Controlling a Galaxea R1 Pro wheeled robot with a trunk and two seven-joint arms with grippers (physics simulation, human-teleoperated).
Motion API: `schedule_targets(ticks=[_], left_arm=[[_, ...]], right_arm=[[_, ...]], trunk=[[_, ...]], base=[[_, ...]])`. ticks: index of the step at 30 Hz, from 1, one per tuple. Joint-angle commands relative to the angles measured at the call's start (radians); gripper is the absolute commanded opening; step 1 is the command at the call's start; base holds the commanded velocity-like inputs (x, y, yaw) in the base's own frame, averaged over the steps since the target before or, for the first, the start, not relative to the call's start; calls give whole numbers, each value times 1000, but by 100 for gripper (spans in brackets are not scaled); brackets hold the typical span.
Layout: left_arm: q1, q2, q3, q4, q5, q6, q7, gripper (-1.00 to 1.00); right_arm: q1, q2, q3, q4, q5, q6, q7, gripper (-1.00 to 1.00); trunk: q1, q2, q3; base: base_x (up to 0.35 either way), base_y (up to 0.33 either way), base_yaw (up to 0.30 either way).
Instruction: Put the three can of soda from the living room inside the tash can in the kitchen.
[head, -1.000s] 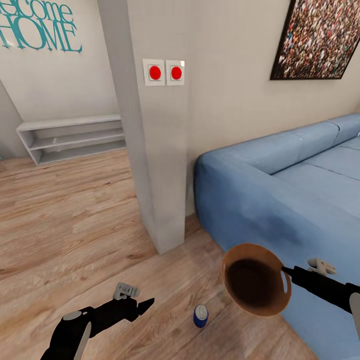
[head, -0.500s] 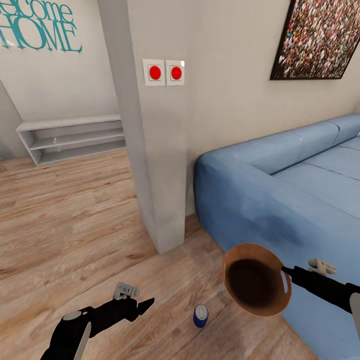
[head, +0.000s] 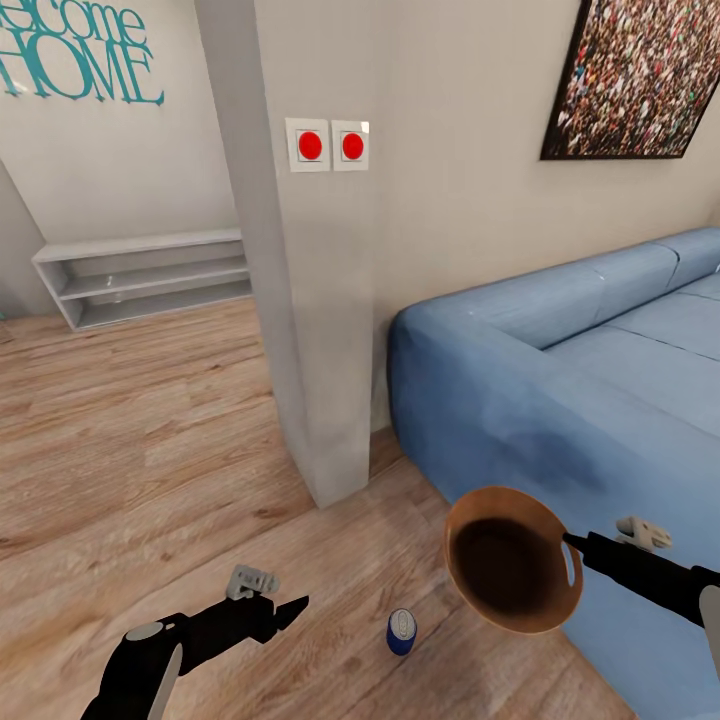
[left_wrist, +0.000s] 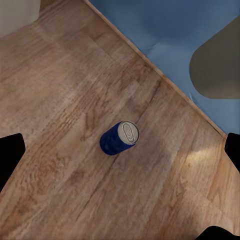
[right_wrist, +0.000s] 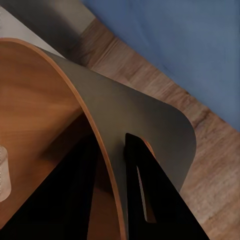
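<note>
Light wood plank floor meeting pale walls. A square pillar carries two white switch plates with red buttons. Right of it, a blue sofa beneath a framed picture. Left, a low grey open shelf under teal wall lettering.

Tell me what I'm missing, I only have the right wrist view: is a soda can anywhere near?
Observer: Yes, a blue soda can stands upright on the wood floor, between the two arms in the head view.
Operator: Is the left gripper on it?
Observer: No. The left gripper hangs beside it, jaws open, apart from the can.
Operator: And the bin?
Observer: The tash can, held at its rim by the right gripper, hangs beside the sofa, mouth tilted toward the head camera.
</note>
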Motion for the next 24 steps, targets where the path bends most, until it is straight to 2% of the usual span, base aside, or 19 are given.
schedule_targets(ticks=[1, 16, 24], left_arm=[[0, 0, 0, 0, 0, 0, 0, 100], [0, -2, 0, 0, 0, 0, 0, 100], [0, -1, 0, 0, 0, 0, 0, 100]], right_arm=[[0, 0, 0, -1, -29, 6, 1, -100], [0, 1, 9, -2, -29, 17, 14, -100], [0, 0, 7, -2, -30, 19, 14, -100]], trunk=[[0, 0, 0], [0, 0, 0], [0, 0, 8]], base=[[0, 0, 0], [0, 0, 0], [0, 0, 40]])
